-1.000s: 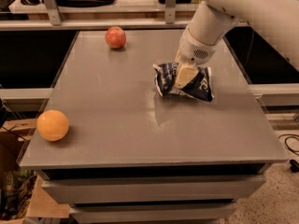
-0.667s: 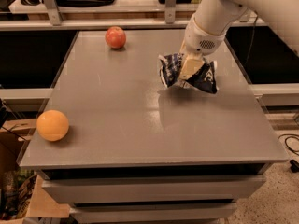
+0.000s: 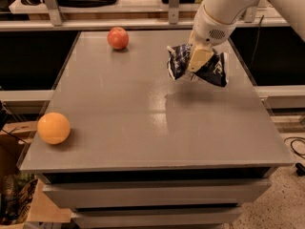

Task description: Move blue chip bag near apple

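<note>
Inspector: Lifted since a second ago: the blue chip bag (image 3: 214, 71) has left the table (image 3: 143, 123) and now hangs above its right rear part, a soft shadow on the top beneath it. The gripper (image 3: 196, 63) has risen with it. Both fruits are unmoved.

Clerk: Nearest items first, please.

Inspector: Flat grey drawer fronts (image 3: 152, 194) sit under the table edge. The tabletop is smooth grey, with a dull sheen and faint reflections. On its near left corner rests an orange (image 3: 53, 128), round, smooth and matt.

Clerk: And the tool?

Inspector: It comes down from the white arm (image 3: 224, 6) at upper right. One tan, wedge-shaped finger (image 3: 199, 57) lies pressed across the front of the bag; the jaws are clamped on the bag's middle. The bag is dark navy and crinkled, bunched at the pinch, with both ends flaring out to either side. It touches nothing but the gripper.

Clerk: Farther back?

Inspector: The apple (image 3: 117, 37), red, round and glossy, stands on the rear of the table, left of the bag and well apart from it. Behind runs a pale shelf rail (image 3: 119, 24).
</note>
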